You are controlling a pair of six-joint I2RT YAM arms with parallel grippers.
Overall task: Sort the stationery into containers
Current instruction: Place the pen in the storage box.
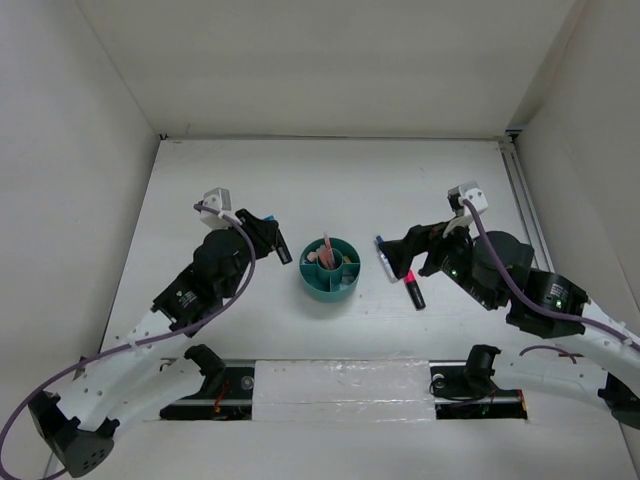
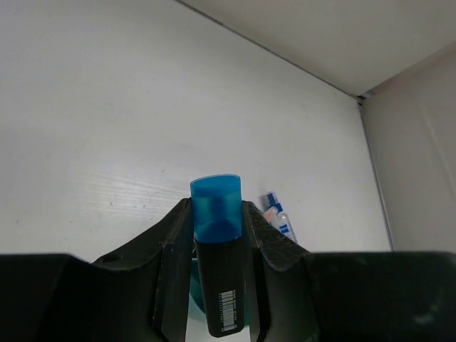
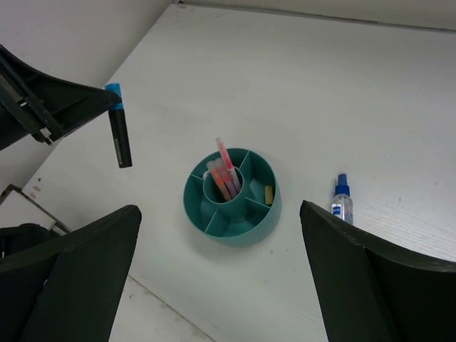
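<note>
Top external: left pincer [image 1: 281, 250] grips blue-capped marker [image 1: 285, 255] clear of organizer [image 1: 304, 270] rim.

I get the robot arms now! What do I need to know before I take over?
Left gripper: shut on the blue-capped marker, held above the table left of the teal organizer.
Right gripper: open, empty.
Done: pencils in the central cup, tan eraser in an outer compartment.
Left: blue-capped marker, then the bottle and pink-capped marker, both lying on the table right of the organizer.
</note>
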